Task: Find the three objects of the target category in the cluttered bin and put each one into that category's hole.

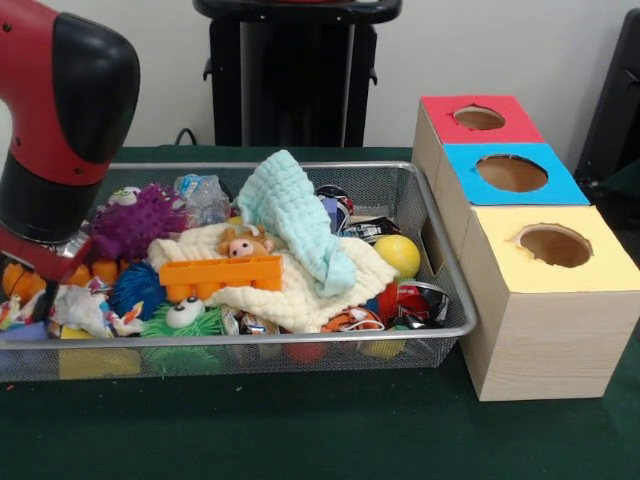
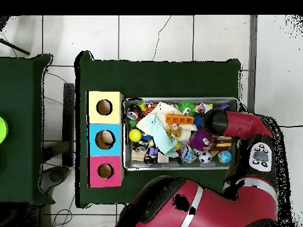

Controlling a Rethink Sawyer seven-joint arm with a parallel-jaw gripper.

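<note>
The wire mesh bin (image 1: 440, 250) is full of toys and cloths; it also shows in the overhead view (image 2: 177, 168). A crumpled white wrapper with coloured blotches (image 1: 85, 310) lies at the bin's front left corner. A clear crinkly wrapper (image 1: 205, 197) lies at the back left. A shiny red, black and silver wrapper (image 1: 420, 302) lies at the front right. My red and black arm (image 1: 50, 130) reaches down into the bin's left end, just behind the white wrapper. My gripper (image 1: 35, 262) is mostly hidden by the arm and clutter. In the overhead view the arm (image 2: 228, 123) covers the bin's right end.
Three boxes with round holes stand right of the bin: red top (image 1: 480, 118), blue top (image 1: 512, 173), yellow top (image 1: 553, 245). A pale green cloth (image 1: 295, 215), cream cloth (image 1: 300, 290), orange block (image 1: 220, 275), purple spiky ball (image 1: 140, 222) and yellow ball (image 1: 398, 255) fill the bin.
</note>
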